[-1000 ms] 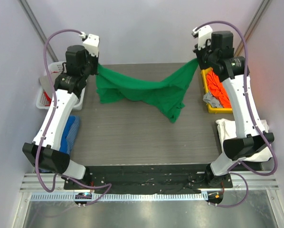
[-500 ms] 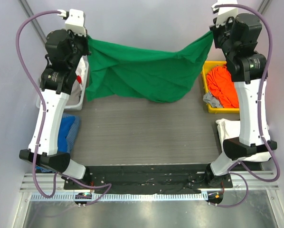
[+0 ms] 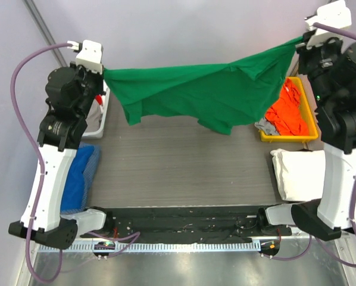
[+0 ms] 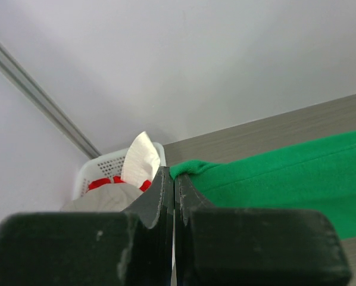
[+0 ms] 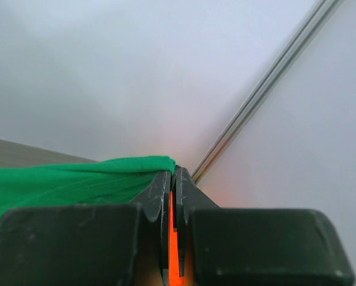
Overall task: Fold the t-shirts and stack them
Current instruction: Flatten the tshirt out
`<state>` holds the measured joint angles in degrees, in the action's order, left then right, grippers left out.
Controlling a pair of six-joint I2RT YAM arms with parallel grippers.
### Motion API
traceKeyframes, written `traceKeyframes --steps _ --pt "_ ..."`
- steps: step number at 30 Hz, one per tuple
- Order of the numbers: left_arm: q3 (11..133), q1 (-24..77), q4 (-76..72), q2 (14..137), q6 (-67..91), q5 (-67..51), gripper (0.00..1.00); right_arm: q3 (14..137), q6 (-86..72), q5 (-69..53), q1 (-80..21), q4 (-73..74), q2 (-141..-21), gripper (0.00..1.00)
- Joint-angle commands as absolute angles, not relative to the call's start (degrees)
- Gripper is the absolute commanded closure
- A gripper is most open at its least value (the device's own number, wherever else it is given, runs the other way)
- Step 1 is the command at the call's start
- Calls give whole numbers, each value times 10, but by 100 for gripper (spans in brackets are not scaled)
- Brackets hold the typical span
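The bright green t-shirt [image 3: 196, 95] hangs stretched in the air between my two grippers, above the back of the dark table [image 3: 178, 173]. My left gripper [image 3: 105, 72] is shut on its left corner, seen in the left wrist view [image 4: 174, 171] with green cloth [image 4: 285, 173] running right. My right gripper [image 3: 298, 43] is shut on its right corner, seen in the right wrist view [image 5: 174, 171] with green cloth [image 5: 65, 182] running left. The orange t-shirt [image 3: 288, 113] lies in a yellow bin [image 3: 312, 122]. The white t-shirt [image 3: 297, 173] lies folded at the right.
A white basket [image 3: 97, 122] with clothes stands at the back left; it also shows in the left wrist view [image 4: 103, 173]. A blue cloth [image 3: 80, 176] lies at the left edge. A grey cloth [image 3: 264, 126] lies at the yellow bin's near end. Walls close in on three sides.
Both grippers have risen and spread apart with the green t-shirt, lifting it off the table and pulling it nearly taut.
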<state>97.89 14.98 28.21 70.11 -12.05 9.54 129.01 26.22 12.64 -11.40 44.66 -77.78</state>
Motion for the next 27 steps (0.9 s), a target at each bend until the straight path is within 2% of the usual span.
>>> traceKeyframes --steps 1,8,17,23,27 --pt "921 149 265 662 -138 134 100 1323 263 127 -111 401 -757 99" --pt "858 149 263 614 -137 144 100 1347 247 107 -111 402 -737 99" --pt "881 149 296 566 -152 152 100 1289 239 100 -111 413 -674 99" --pt "903 149 257 615 -166 177 100 1272 253 120 -111 404 -694 99" --pt "945 149 225 691 -163 194 100 1281 250 120 -112 398 -736 99"
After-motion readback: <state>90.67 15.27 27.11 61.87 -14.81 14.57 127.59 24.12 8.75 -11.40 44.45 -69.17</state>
